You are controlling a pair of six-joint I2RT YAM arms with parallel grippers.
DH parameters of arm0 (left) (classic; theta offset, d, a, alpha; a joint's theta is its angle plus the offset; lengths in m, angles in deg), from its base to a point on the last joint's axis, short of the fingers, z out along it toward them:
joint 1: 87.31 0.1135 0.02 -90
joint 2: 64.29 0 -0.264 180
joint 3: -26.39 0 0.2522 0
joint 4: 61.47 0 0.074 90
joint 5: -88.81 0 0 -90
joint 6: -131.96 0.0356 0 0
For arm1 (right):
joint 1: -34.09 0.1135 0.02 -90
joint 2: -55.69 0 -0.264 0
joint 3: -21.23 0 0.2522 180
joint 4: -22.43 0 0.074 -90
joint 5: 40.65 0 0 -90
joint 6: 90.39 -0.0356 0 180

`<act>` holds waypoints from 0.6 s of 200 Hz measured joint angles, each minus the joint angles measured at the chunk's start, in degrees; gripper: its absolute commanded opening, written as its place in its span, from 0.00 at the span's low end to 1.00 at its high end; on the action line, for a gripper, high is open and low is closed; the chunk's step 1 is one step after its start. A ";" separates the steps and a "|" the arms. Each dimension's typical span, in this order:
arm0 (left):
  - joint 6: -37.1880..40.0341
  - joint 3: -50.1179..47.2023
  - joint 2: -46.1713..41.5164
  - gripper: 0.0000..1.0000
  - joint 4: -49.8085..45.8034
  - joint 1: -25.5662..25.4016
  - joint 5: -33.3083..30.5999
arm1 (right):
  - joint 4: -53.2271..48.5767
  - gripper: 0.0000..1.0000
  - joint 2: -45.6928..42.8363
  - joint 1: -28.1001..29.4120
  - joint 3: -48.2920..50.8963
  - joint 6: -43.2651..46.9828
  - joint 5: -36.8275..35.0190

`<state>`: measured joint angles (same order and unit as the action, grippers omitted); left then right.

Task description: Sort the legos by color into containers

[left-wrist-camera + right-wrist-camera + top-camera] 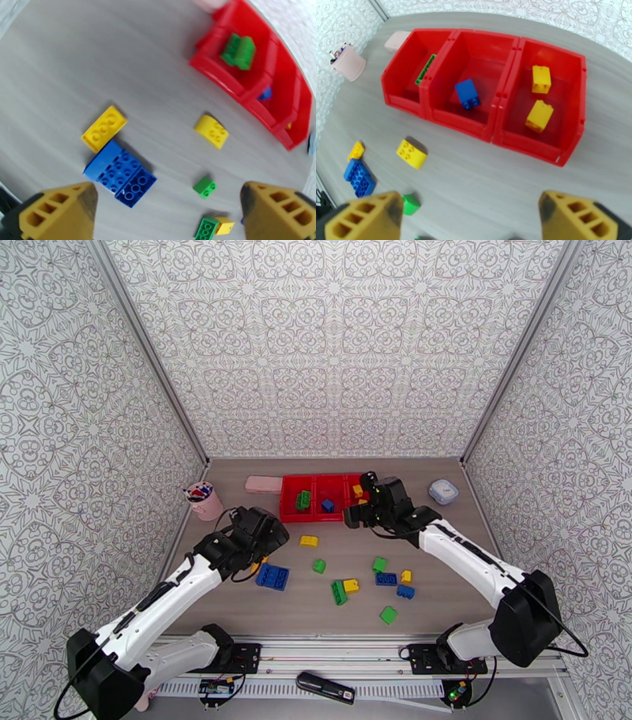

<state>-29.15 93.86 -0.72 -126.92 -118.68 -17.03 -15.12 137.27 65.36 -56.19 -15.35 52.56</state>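
While the left gripper and right gripper hung spread and empty, a large blue studded plastic brick lay on the grey table touching a flat yellow brick; one pinch might catch both.

The top external camera looked down from high behind the arm bases across the whole table. The left wrist camera sat low and close, facing over the large blue brick toward the red bins. The right wrist camera looked steeply down on those bins from nearby; both wrist views shared the curved yellow brick
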 measured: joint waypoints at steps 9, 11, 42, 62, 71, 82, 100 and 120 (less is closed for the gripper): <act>-3.06 -1.14 0.33 0.96 -0.35 1.55 1.18 | 0.28 0.95 -0.31 0.11 0.63 -0.02 0.00; -3.58 -1.33 0.37 0.96 -0.42 1.81 1.46 | 0.31 0.95 -0.39 0.15 0.76 -0.02 -0.02; -11.63 -5.16 1.42 0.94 -0.85 6.38 5.75 | 1.01 0.95 -0.92 0.31 2.36 -0.17 -0.46; -15.52 -7.39 2.19 0.93 -0.76 8.37 9.01 | 1.07 0.95 -0.94 0.31 2.62 -0.20 -1.07; -16.65 -8.28 2.64 0.93 -0.57 9.25 10.56 | 1.14 0.95 -0.98 0.31 2.64 -0.22 -1.27; -17.92 -9.25 3.43 0.92 -0.26 10.16 12.22 | 1.51 0.95 -1.03 0.31 2.82 -0.26 -1.51; -18.93 -9.94 5.25 0.92 0.46 11.37 14.51 | 2.05 0.95 -1.03 0.31 3.37 -0.63 -1.68; -18.86 -10.01 7.87 0.92 1.55 12.48 16.31 | 2.38 0.95 -1.03 0.31 3.56 -0.68 -1.68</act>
<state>-48.01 83.85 7.14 -125.36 -106.20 -0.72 -12.74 136.24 65.66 -52.62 -16.03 50.87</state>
